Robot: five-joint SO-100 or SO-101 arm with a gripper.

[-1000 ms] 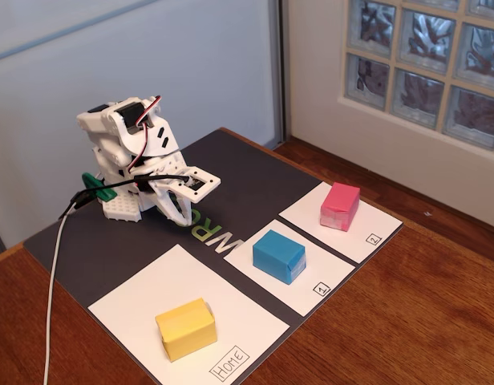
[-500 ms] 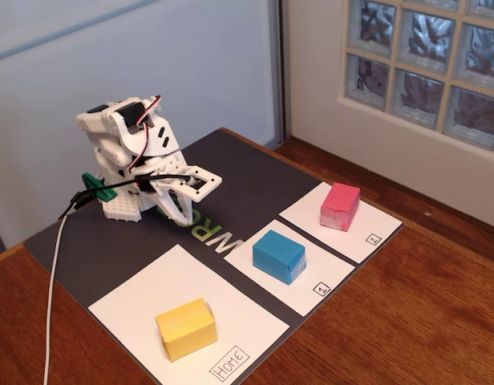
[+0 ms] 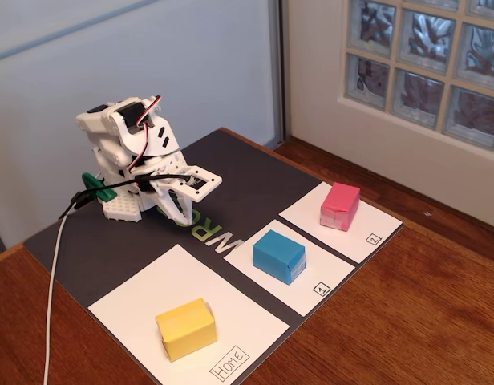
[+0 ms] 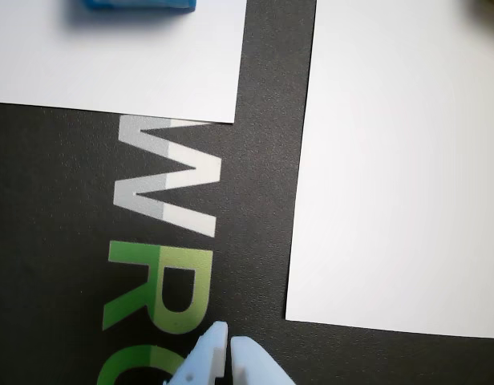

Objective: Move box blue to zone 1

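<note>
The cyan-blue box (image 3: 279, 255) sits on zone 1 (image 3: 305, 282), the white panel with a boxed "1" at its corner. In the wrist view only the box's lower edge (image 4: 137, 5) shows at the top, on the white panel (image 4: 111, 64). The white arm is folded back at the far left of the mat, and my gripper (image 3: 183, 212) points down at the mat, well away from the box. In the wrist view my gripper (image 4: 228, 343) is shut and empty, its fingertips over the green lettering.
A yellow block (image 3: 185, 328) lies on the "Home" panel (image 3: 231, 362) at the front left. A pink block (image 3: 340, 205) sits on the panel marked "2" (image 3: 374, 238). A white cable (image 3: 53, 297) runs off the dark mat (image 3: 95, 249) over the wooden table.
</note>
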